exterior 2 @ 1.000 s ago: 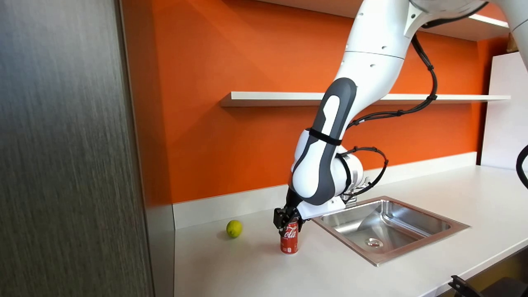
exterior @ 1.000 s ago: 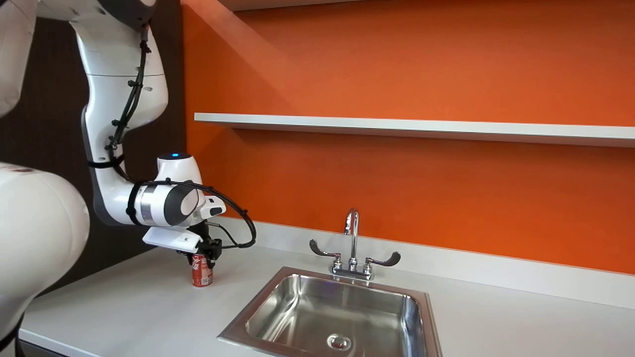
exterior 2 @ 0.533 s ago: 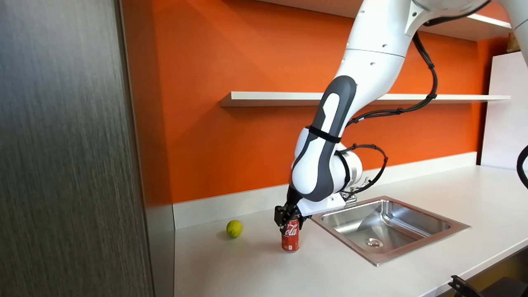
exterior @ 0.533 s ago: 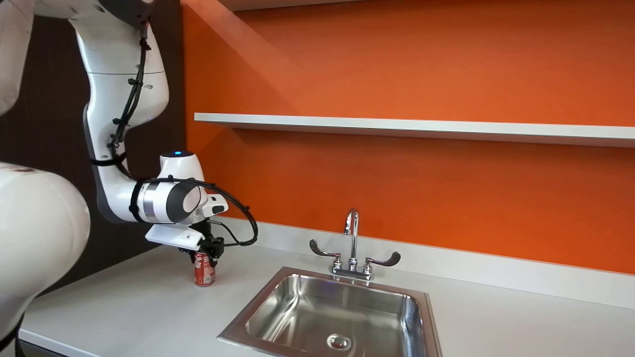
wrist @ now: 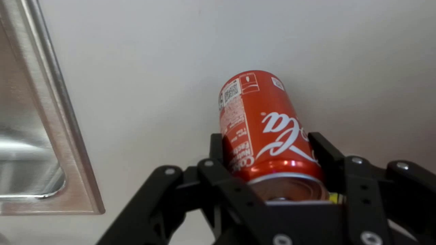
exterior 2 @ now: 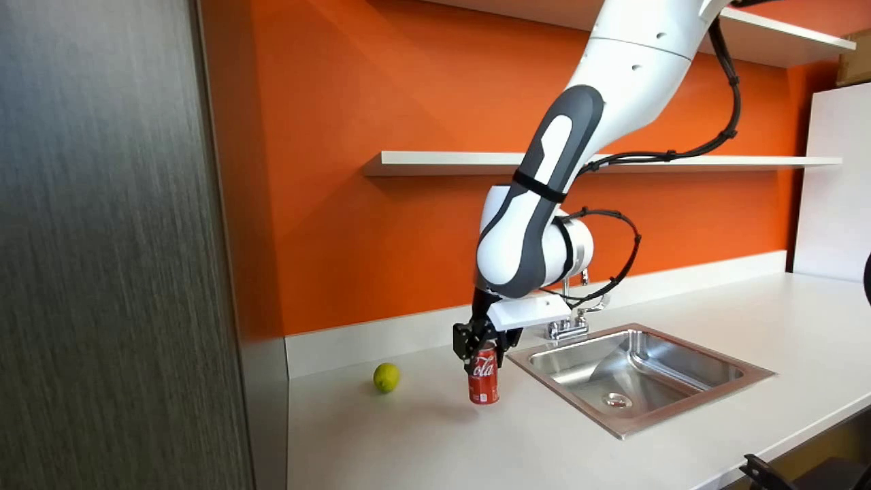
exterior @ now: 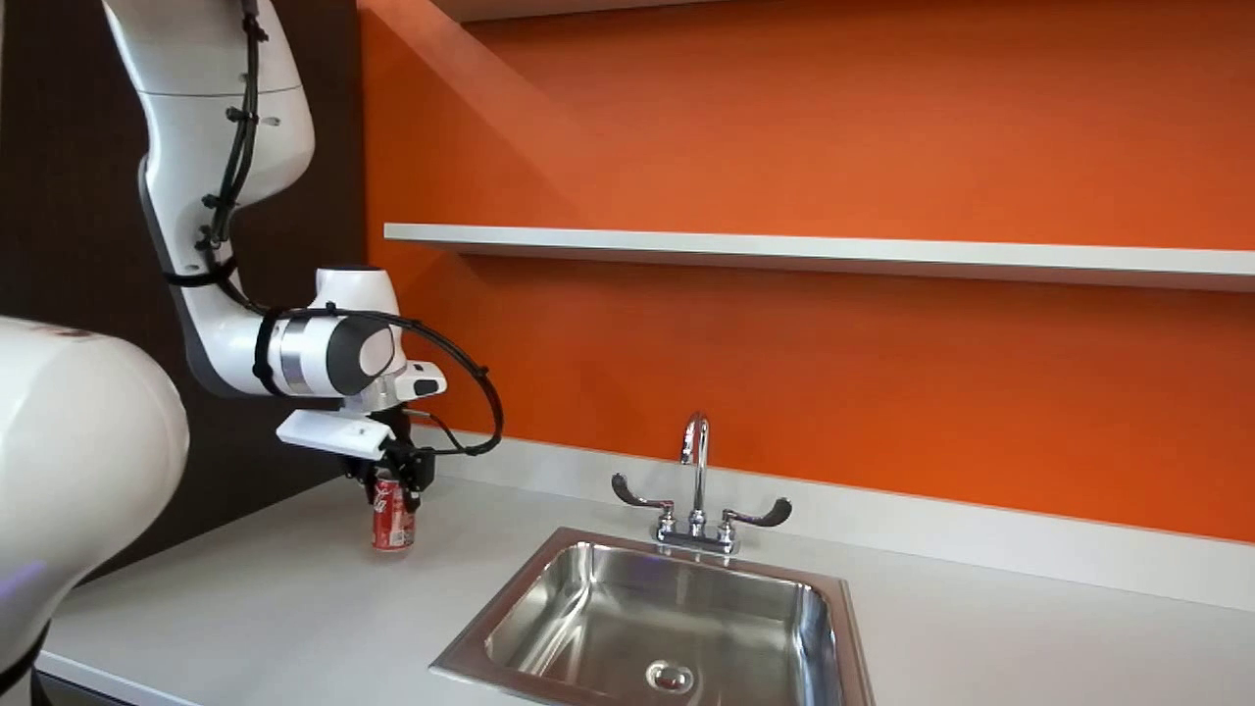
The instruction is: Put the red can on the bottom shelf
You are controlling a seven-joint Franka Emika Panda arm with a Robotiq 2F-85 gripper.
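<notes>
In an exterior view: red cola can (exterior: 393,520) hangs lower left, roughly upright, just above tabletop (exterior: 255,598); bottom shelf (exterior: 814,248) upper right. In an exterior view: yellow-green ball (exterior 2: 386,377) left of can, sink (exterior 2: 694,401) right. Wrist view: fingers (wrist: 325,151) clamp can, center-right.

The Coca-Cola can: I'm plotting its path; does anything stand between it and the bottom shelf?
Nothing visible. From below, the Coca-Cola can must probably clear the front edge of the bottom shelf.
</notes>
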